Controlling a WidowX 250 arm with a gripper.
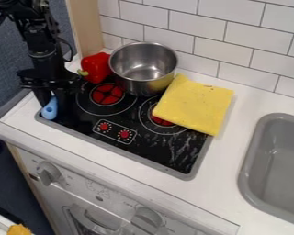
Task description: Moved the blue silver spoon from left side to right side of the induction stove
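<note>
The black gripper (pixel 53 95) hangs down over the left front corner of the stove (pixel 200 157), at the upper end of the spoon. Of the blue silver spoon (pixel 49 110), the rounded blue handle shows, pointing toward the front edge at the stove's left side. The gripper hides the rest of the spoon, and how firmly the two are in contact cannot be made out.
A steel pot (pixel 143 73) stands at the stove's back, with a red pepper (pixel 96 67) left of it. A yellow cloth (pixel 195 104) covers the back right part. Farther right is a grey sink (pixel 275 165); tiled wall (pixel 235 46) behind.
</note>
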